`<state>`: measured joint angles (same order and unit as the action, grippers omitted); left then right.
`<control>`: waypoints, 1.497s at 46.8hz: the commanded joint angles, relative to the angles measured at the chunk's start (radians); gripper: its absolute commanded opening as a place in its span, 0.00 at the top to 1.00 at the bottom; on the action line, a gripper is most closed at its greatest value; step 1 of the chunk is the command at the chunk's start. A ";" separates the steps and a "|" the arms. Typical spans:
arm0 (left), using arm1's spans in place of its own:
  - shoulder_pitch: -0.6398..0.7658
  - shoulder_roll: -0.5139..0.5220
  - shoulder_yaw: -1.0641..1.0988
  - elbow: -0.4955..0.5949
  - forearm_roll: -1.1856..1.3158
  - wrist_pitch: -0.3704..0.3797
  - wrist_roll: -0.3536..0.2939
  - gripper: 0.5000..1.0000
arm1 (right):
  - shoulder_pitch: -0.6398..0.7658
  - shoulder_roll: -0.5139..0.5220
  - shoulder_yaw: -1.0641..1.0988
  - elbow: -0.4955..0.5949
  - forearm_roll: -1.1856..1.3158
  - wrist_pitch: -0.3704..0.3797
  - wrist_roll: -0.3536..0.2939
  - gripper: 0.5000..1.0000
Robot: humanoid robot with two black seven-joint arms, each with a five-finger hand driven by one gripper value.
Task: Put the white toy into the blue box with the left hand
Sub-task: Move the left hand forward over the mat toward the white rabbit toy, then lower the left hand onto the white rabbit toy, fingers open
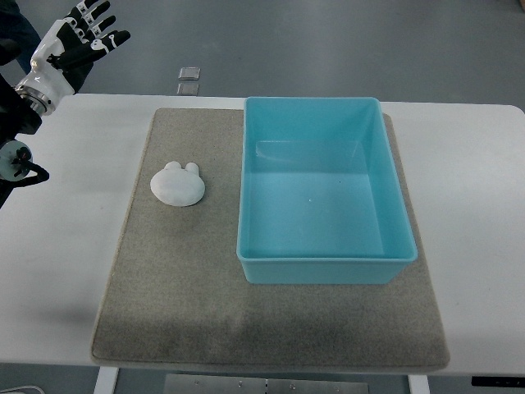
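A white toy (177, 184) with two small ears lies on the beige mat (189, 295), left of the blue box (325, 272). The blue box is empty and stands on the mat's right half. My left hand (82, 37) is at the top left corner, above the far table edge and well away from the toy. Its fingers are spread and hold nothing. The right arm does not show.
The mat lies on a white table (476, 205). Two small square plates (189, 80) lie on the grey floor beyond the far table edge. A dark part of my body (16, 160) shows at the left edge.
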<state>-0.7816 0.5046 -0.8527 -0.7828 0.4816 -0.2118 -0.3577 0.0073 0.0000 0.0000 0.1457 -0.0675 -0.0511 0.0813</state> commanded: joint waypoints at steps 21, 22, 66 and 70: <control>-0.038 0.081 0.001 -0.013 0.252 -0.135 -0.001 0.01 | -0.001 0.000 0.000 0.000 0.000 0.000 0.000 0.13; -0.041 0.081 0.001 -0.013 0.252 -0.144 0.000 0.01 | 0.000 0.000 0.000 0.000 0.000 -0.001 0.000 0.13; -0.113 0.127 0.155 -0.141 0.775 -0.141 0.155 0.02 | 0.000 0.000 0.000 0.000 0.000 -0.001 0.000 0.13; -0.116 0.132 0.199 -0.188 0.773 -0.136 0.190 0.02 | -0.001 0.000 0.000 0.000 0.000 -0.001 0.000 0.13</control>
<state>-0.8941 0.6327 -0.6854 -0.9333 1.2558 -0.3511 -0.1932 0.0072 0.0000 0.0000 0.1457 -0.0675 -0.0519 0.0813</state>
